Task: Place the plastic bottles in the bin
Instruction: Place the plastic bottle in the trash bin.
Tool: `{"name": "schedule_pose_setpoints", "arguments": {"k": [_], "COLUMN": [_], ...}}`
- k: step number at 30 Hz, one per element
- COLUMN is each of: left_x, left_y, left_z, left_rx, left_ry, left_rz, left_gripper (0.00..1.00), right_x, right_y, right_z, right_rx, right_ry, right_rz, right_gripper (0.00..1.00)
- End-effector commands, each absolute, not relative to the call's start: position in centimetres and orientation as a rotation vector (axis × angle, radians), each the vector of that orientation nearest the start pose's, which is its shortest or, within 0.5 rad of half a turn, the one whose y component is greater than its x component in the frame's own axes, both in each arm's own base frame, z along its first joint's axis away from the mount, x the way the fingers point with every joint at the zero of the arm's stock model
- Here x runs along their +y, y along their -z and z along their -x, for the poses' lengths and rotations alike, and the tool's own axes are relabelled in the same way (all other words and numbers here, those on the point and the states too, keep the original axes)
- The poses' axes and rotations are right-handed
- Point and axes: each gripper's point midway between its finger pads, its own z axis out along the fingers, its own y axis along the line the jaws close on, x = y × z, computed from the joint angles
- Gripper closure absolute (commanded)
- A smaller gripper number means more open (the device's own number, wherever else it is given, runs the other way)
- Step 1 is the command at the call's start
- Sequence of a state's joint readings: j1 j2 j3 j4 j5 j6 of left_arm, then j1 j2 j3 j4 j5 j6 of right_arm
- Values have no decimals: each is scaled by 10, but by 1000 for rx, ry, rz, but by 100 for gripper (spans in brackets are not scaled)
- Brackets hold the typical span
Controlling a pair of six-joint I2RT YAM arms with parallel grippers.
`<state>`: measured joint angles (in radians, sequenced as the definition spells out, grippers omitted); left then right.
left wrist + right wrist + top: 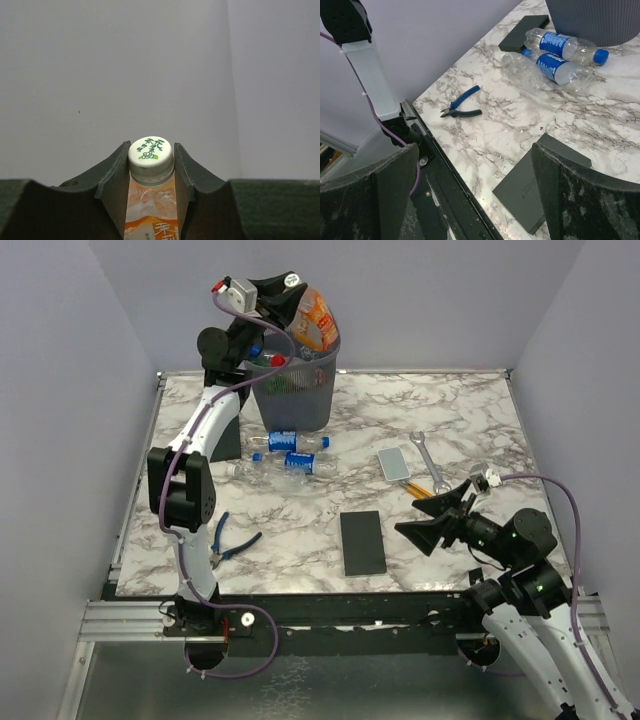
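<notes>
Several plastic bottles (283, 368) are already seen inside the bin (300, 410). An orange bottle (150, 210) is clamped in the left gripper (298, 308) just above its rim. Three clear bottles (300, 462) are left lying just before the bin. The right gripper (438, 517) is held wide and empty. A black slab (362, 542) and pliers (236, 540) lie well apart from the bin and are judged to block nothing.

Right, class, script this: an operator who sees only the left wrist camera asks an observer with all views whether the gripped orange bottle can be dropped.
Operator: Is the bin below my bottle?
Observer: The orange bottle in the left gripper hangs at the bin rim.
Operator: Any bottles outside it?
Observer: At least two blue-labelled bottles lie in front of the bin.
Operator: And the other arm?
Observer: The right gripper is open, holding nothing.
</notes>
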<state>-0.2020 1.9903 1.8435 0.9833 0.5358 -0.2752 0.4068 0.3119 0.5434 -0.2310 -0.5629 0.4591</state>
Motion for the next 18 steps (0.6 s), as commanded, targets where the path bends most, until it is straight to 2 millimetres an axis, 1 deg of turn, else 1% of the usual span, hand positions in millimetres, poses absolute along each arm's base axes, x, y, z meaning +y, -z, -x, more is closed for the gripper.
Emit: {"name": "schedule_pose_setpoints", "arguments": {"k": [1, 6, 8, 10, 11, 13, 14, 15, 17, 18], "left_x": [-213, -206, -208, -215, -218, -221, -222, -222, -218, -217], "left_y": [-480, -458, -451, -445, -441, -437, -435, -436, -439, -442], "left_z": [-543, -565, -572, -575, -578, -581, -582, -584, -585, -585], "left_rx": [820, 886, 901, 914, 924, 937, 943, 945, 942, 938], "left_ry": [608, 565, 568, 573, 574, 575, 576, 572, 562, 557], "left_rz": [-545, -490, -480, -483, -477, -462, -456, -446, -425, -417], "left_gripper": [100, 100, 100, 99, 91, 69, 61, 56, 42, 38], "right_x": [180, 180, 180, 181, 181, 181, 181, 181, 180, 180], "right_y": [-265, -263, -262, -260, -259, -259, -259, -259, -259, -258], "right_z": [-150, -151, -152, -152, -153, -154, -155, -155, -155, -155], "right_rx": [1637, 1646, 1650, 1656, 1661, 1663, 1664, 1664, 1665, 1665], "right_ry": [-1077, -1078, -1078, -1078, -1077, -1075, -1072, -1069, -1067, -1067], "right_rz": [409, 408, 407, 406, 404, 401, 401, 400, 396, 396], "right_gripper": [3, 3, 3, 3, 3, 3, 3, 3, 3, 3]}}
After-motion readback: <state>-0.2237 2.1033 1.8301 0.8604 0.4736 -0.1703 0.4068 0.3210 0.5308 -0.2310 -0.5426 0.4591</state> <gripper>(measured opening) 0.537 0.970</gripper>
